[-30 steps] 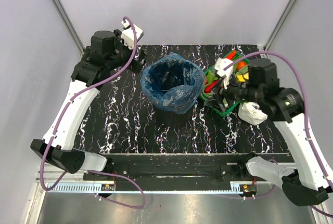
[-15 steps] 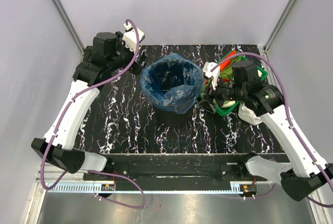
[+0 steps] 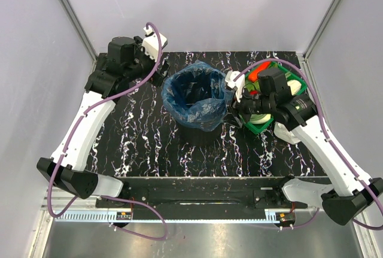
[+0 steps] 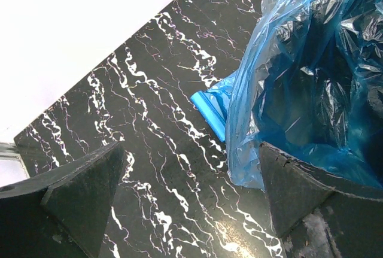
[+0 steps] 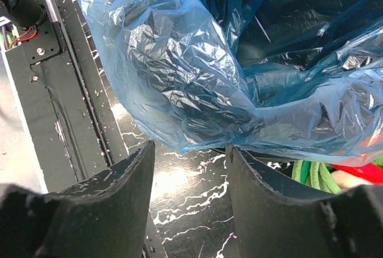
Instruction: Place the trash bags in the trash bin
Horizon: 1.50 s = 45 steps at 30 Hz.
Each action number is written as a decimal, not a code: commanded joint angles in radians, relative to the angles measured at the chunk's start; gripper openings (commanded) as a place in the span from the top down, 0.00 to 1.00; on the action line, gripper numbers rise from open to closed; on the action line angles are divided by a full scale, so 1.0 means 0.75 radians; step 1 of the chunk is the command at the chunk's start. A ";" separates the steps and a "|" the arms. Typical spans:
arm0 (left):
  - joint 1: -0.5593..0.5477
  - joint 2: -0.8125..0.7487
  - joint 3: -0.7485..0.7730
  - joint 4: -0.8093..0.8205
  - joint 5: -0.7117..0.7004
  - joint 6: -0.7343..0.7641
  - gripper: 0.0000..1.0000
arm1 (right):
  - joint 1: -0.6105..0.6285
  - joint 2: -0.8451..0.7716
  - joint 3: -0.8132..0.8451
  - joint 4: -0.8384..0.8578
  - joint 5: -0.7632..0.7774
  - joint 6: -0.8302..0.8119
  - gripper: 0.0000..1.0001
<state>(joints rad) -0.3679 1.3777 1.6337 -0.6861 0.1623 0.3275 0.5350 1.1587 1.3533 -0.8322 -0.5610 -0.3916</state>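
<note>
A blue trash bag [image 3: 198, 92] lines the black trash bin [image 3: 201, 134] in the middle of the table, its film folded out over the rim. My left gripper [image 3: 160, 71] is open and empty, high over the table just left of the bin. In the left wrist view [image 4: 191, 201] the bag's skirt [image 4: 281, 90] hangs by the right finger, and a small folded blue piece [image 4: 210, 109] lies on the table. My right gripper [image 3: 234, 107] is open at the bin's right side. In the right wrist view [image 5: 190, 177] the bag's hanging edge [image 5: 179, 90] lies just beyond the fingertips, not gripped.
A green tray of vegetables [image 3: 262, 125] stands right of the bin, partly under my right arm. A white wrinkly lump [image 3: 288, 132] lies beside it. The table is black marble-patterned [image 3: 143, 138], with a metal rail along the near edge [image 3: 197, 195].
My right arm has swung left from over the green tray to the bin's right side. My left arm has hardly moved.
</note>
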 commanded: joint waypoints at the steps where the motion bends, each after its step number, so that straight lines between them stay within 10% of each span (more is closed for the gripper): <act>1: 0.006 -0.008 0.006 0.062 0.023 0.015 0.01 | 0.027 0.014 0.038 0.052 0.022 0.015 0.46; 9: 0.008 -0.006 -0.002 0.060 0.019 0.015 0.01 | 0.047 0.003 0.020 0.050 0.063 -0.004 0.62; 17: 0.006 -0.002 0.006 0.058 0.017 0.011 0.01 | 0.050 -0.042 0.028 0.026 0.114 -0.020 1.00; 45: 0.006 0.022 -0.012 0.019 0.033 0.017 0.01 | 0.050 -0.211 -0.309 0.048 0.228 -0.047 1.00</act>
<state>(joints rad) -0.3676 1.3941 1.6333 -0.7010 0.1619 0.3374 0.5632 1.0183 1.1496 -0.8570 -0.4297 -0.4259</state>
